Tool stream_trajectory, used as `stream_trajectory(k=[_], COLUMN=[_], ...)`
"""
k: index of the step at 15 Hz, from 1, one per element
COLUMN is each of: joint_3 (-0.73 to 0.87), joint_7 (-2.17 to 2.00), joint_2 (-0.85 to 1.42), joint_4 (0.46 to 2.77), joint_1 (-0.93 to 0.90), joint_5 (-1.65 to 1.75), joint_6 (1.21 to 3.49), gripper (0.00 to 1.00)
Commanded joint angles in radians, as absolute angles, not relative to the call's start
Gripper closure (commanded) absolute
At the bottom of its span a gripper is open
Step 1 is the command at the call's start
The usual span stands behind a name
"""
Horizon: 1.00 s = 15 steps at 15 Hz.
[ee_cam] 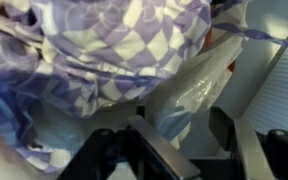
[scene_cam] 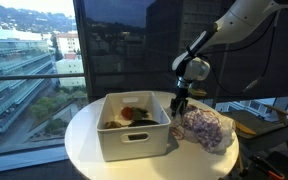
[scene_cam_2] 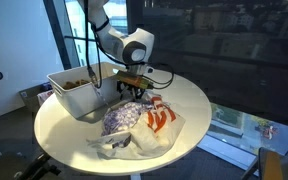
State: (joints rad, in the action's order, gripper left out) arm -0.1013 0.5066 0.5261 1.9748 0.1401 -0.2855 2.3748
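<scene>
Round white table (scene_cam: 84, 150) under gripper (scene_cam: 180, 103), seen in both exterior views. Tall window (scene_cam: 24, 75) well off to gripper's side in an exterior view: daylight, city buildings (scene_cam: 14, 45), hazy hills beyond. Dark glass panels (scene_cam: 124, 40) behind gripper, black mullion (scene_cam: 80, 40) at their edge. In an exterior view, dark glazing (scene_cam_2: 234, 50) fills background past gripper. Grey floor (scene_cam_2: 9, 135) below table level.

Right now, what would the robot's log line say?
tool: open, over bag | bag: purple checkered, on table | bin: white, beside bag, things inside
</scene>
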Motion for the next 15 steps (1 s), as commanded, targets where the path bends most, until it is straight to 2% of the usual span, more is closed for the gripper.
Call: stream_trajectory(k=[1,6,9,15], joint_3=[-0.124,-0.161,-0.203,-0.202], joint_7=[0.524,0.55,0.61,0.703], joint_2=[0.568,0.583,0.588,0.567], joint_4=[1.923,1.897,1.874,1.834], joint_1=[0.174,0.252,0.31,0.312], joint_5=[-0.296,-0.389,-0.494,-0.654], joint_6=[2.391,2.328,2.211,2.054], gripper=[0.63,1.0,1.0,1.0])
